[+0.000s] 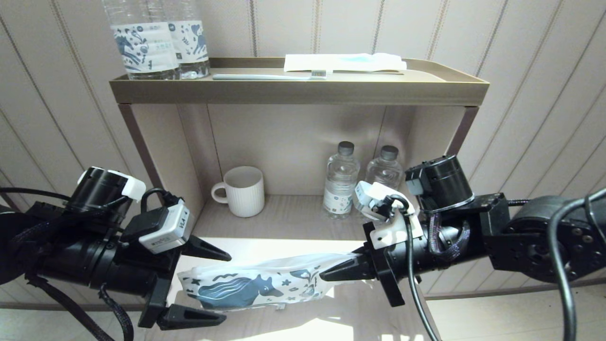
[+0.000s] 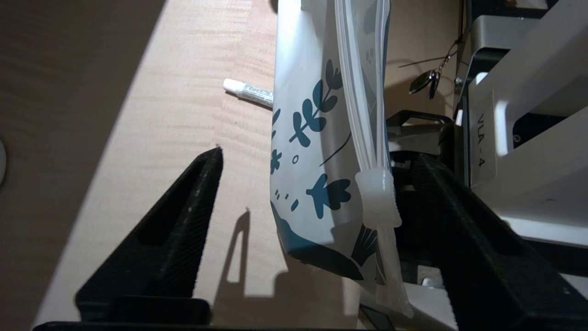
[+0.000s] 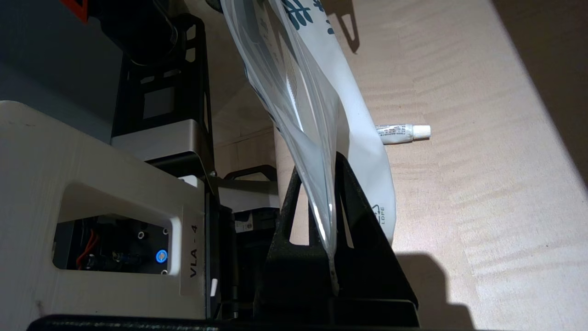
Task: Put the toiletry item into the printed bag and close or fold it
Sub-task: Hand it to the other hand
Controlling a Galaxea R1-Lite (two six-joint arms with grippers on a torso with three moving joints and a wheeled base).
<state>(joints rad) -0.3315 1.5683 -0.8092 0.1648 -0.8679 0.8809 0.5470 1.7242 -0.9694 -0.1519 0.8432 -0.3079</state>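
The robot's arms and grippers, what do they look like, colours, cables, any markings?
Both arms are black and cylindrical, with black cables and braided sleeving running along them. Each wrist carries a white and grey camera block, marked VLA-4. The left gripper and the right gripper have black, wedge-shaped pointed fingers with cut-out openings.

At the lower centre of the frame the printed bag (image 1: 258,284) hangs stretched sideways above the pale wooden table (image 1: 331,317). The right gripper (image 1: 338,273) pinches its right end with fingers closed. The left gripper (image 1: 208,284), at lower left, stands open around the bag's left end. Behind, a shelf (image 1: 298,90) carries a toothbrush (image 1: 270,76); below stand a white mug (image 1: 242,191) and two small bottles (image 1: 341,180).
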